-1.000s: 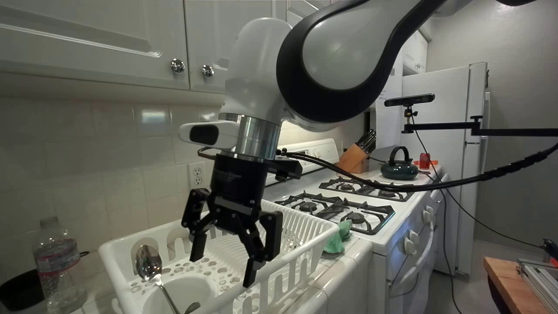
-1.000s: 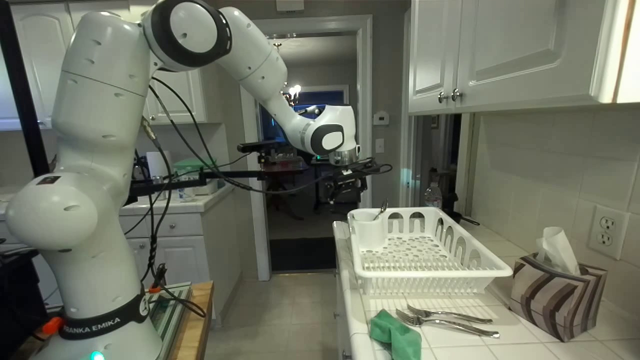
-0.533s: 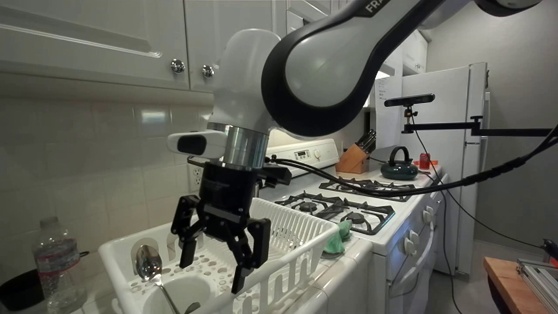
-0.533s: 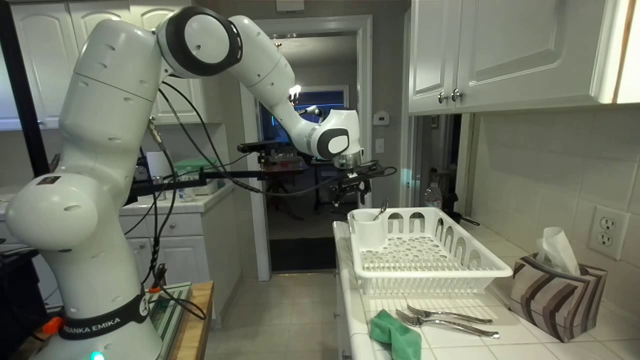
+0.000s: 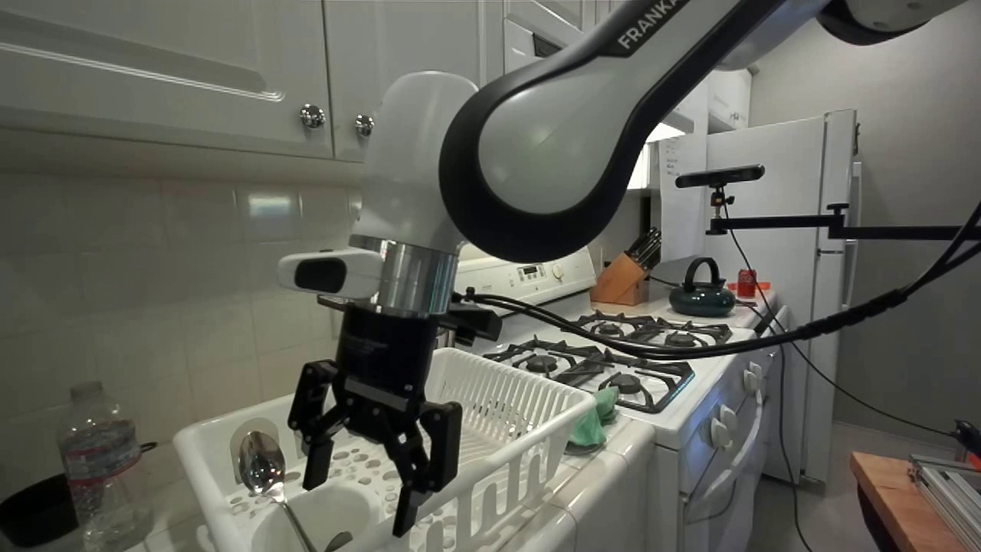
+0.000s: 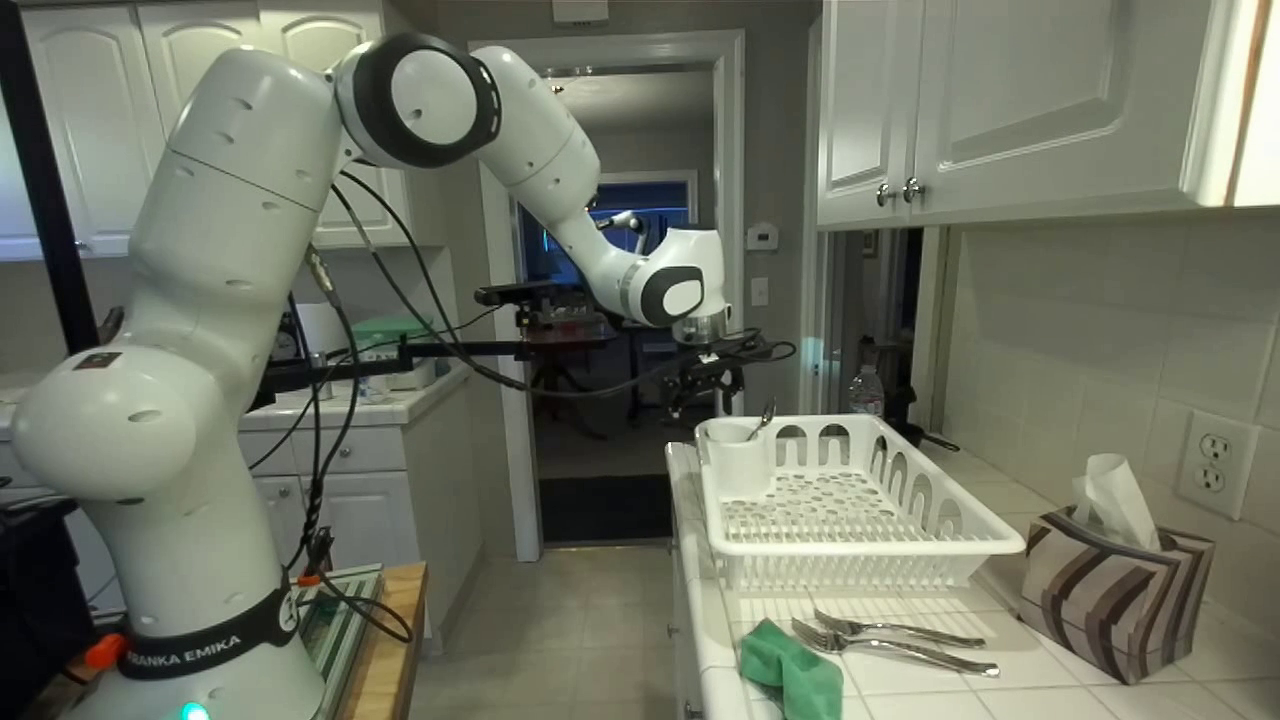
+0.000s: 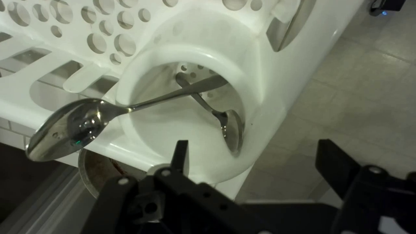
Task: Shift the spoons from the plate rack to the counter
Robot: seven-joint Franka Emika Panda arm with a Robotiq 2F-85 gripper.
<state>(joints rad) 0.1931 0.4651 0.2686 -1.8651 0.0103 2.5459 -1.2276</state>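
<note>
Plainly, one shiny silver metal spoon (image 7: 70,130) slants over the thick rim of a round white plastic cup (image 7: 191,53), its oval bowl outside the mouth and bright with reflections, its thin handle running down inside. A second silver metal spoon (image 7: 233,133) lies within the cup, its handle passing beneath the first one's, its bowl tipped nearly edge-on near the inner wall. The cup stands in a corner of the slotted white plastic plate rack (image 6: 860,548), one side of which runs close along the edge of the white tiled counter (image 6: 900,705).

The black two-fingered gripper (image 7: 253,143) points down from above this corner, fingers spread well apart; how near the tips are to the rim, I cannot tell. In the wrist view, one finger shows against the cup, the other past the rack's edge against the tiled floor (image 7: 351,107). In an exterior view, a strip of tile separates the rack from two silver metal forks (image 6: 930,655).
</note>
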